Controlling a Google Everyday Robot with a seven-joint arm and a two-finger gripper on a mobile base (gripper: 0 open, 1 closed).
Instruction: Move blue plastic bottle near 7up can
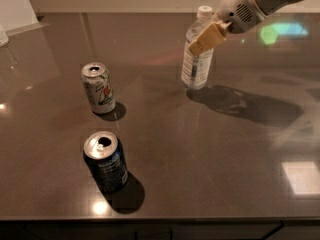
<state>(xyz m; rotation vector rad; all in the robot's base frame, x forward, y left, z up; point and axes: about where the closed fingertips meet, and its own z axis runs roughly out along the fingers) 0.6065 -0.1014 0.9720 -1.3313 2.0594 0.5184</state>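
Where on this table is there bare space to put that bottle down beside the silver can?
Widest free patch: between the 7up can and the blue plastic bottle, which the gripper holds upper right, jaws shut. Tightest: the gap between 7up can and dark blue can.
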